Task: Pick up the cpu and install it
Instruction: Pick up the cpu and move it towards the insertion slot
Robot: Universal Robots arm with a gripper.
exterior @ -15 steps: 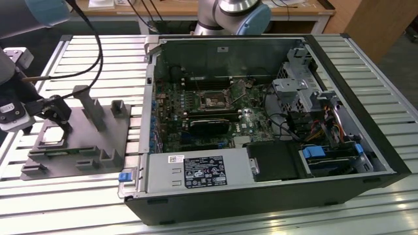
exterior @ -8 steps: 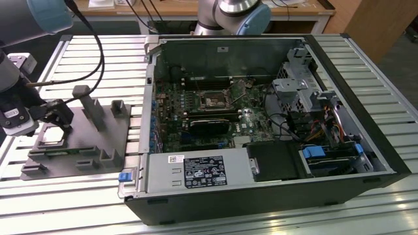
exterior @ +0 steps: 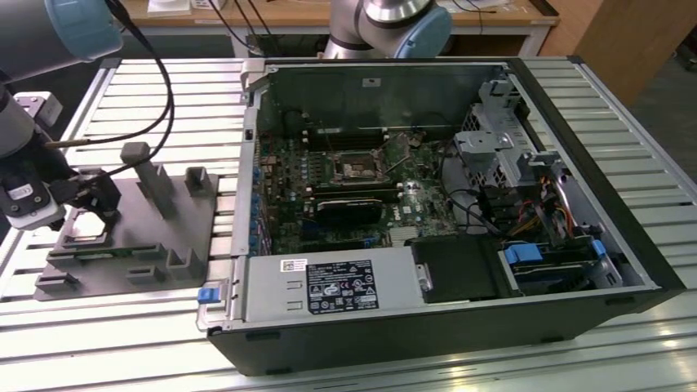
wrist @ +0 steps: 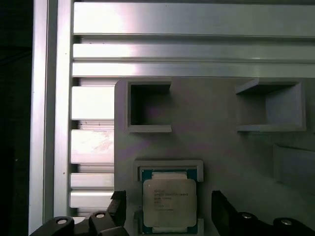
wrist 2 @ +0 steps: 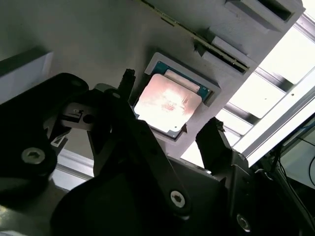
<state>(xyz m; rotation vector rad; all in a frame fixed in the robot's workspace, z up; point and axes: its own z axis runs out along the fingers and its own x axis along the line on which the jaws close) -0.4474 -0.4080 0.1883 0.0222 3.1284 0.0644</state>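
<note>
The gripper [exterior: 91, 198] hangs over the grey plastic tray [exterior: 163, 238], which lies on the slatted metal table [exterior: 109, 347] at the exterior view's left, just beside the open computer case [exterior: 645, 249]. The cpu [wrist 2: 167, 104] lies flat in a shallow square pocket of that tray, its shiny metal top facing up and a pale rim showing around it.

In both wrist views the gripper's two dark fingers [wrist 2: 215, 141] stand spread wide, one on each side of the cpu, and neither touches it. A gap shows between each fingertip and the chip's edge, so nothing is held.

Upright blocks [exterior: 149, 175] rise from the tray on the far side of the gripper.

Inside the case, well apart from the tray, the dark square socket [exterior: 357, 170] sits on the motherboard [exterior: 326, 204] toward the far wall.
</note>
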